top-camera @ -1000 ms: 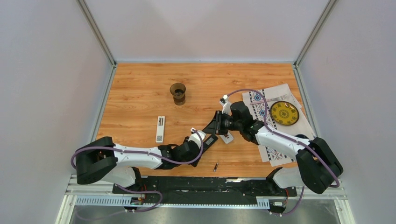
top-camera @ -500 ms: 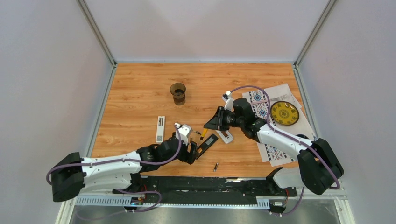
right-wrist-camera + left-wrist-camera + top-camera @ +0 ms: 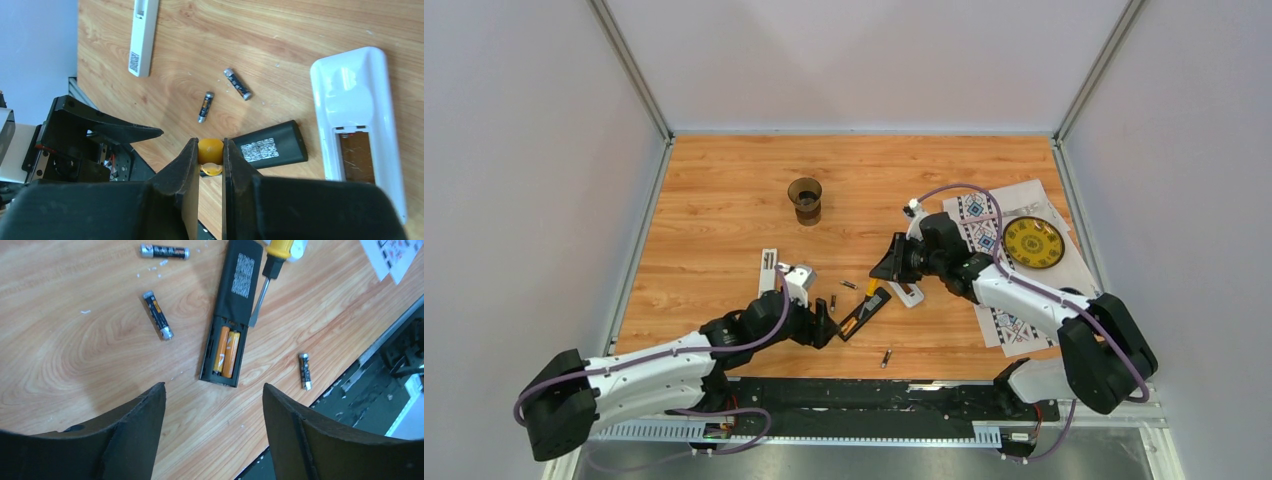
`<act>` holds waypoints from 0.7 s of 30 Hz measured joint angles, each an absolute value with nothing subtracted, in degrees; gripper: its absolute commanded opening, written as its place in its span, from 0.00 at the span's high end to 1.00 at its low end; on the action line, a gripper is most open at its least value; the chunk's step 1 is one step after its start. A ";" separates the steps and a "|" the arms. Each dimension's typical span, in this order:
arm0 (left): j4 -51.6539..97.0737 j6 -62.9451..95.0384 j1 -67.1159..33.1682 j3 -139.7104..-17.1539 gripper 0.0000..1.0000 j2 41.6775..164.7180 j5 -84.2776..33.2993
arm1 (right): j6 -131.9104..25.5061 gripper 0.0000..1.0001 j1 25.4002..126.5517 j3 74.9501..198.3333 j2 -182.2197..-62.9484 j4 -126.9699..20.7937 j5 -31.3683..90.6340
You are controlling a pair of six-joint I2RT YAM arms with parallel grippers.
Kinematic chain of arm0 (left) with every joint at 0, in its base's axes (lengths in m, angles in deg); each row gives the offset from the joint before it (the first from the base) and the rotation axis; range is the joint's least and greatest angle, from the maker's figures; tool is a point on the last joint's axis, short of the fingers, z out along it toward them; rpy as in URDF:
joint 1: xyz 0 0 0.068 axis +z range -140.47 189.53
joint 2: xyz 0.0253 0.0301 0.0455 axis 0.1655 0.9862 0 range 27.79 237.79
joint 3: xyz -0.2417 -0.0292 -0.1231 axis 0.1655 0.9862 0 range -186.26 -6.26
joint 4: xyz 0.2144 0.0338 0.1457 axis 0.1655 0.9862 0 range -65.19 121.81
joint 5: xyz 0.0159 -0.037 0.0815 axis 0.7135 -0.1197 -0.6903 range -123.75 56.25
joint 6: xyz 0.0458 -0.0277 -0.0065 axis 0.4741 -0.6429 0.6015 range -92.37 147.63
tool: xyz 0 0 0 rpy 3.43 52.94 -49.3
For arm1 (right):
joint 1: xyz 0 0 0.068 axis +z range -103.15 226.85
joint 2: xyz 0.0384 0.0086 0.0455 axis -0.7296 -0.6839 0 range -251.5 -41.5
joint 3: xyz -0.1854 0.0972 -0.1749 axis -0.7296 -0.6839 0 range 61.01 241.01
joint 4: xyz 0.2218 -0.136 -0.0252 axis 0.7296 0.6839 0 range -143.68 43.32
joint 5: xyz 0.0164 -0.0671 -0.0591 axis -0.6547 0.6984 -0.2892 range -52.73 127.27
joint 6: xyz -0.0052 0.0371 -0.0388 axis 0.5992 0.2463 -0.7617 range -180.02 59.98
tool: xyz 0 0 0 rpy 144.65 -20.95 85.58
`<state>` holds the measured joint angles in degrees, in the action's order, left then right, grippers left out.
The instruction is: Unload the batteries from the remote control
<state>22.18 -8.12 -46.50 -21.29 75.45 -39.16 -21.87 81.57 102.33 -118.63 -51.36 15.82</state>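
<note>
At the near centre of the table (image 3: 724,200), my left gripper (image 3: 214,390) hangs released. Its jaws are spread wide with nothing between them, just left of the near end of the black remote (image 3: 232,305). That remote lies back-side up with its cover off. Two orange batteries (image 3: 226,351) sit side by side in the open compartment at its near end. Three dark batteries (image 3: 158,315) lie loose on the wood: one just left of the remote, one a little farther off, and one to the near right, close to the table's edge. My right gripper (image 3: 210,150) is clenched on the yellow handle of the screwdriver (image 3: 257,302). The blade tip hovers over the remote near the far end of the compartment. Just right of the remote's far end lies a white remote (image 3: 350,110), its compartment open. A second white remote (image 3: 767,275) lies to the left, apart from the group.
</note>
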 measured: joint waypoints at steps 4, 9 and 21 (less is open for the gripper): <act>21.02 -8.58 -46.31 -21.29 0.47 79.82 -37.00 | -22.87 1.00 81.57 102.50 -119.98 -50.85 16.83; 20.13 -7.68 -46.31 -21.29 0.60 85.94 -35.25 | -23.00 1.00 81.57 102.57 -121.95 -51.07 16.52; 17.57 -3.44 -46.26 -25.46 0.86 96.37 -32.01 | -21.06 1.00 81.57 102.22 -124.90 -55.92 13.77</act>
<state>17.57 -3.44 -46.26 -25.46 96.37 -32.01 -21.06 81.57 102.22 -124.90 -55.92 13.77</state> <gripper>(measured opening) 0.173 0.168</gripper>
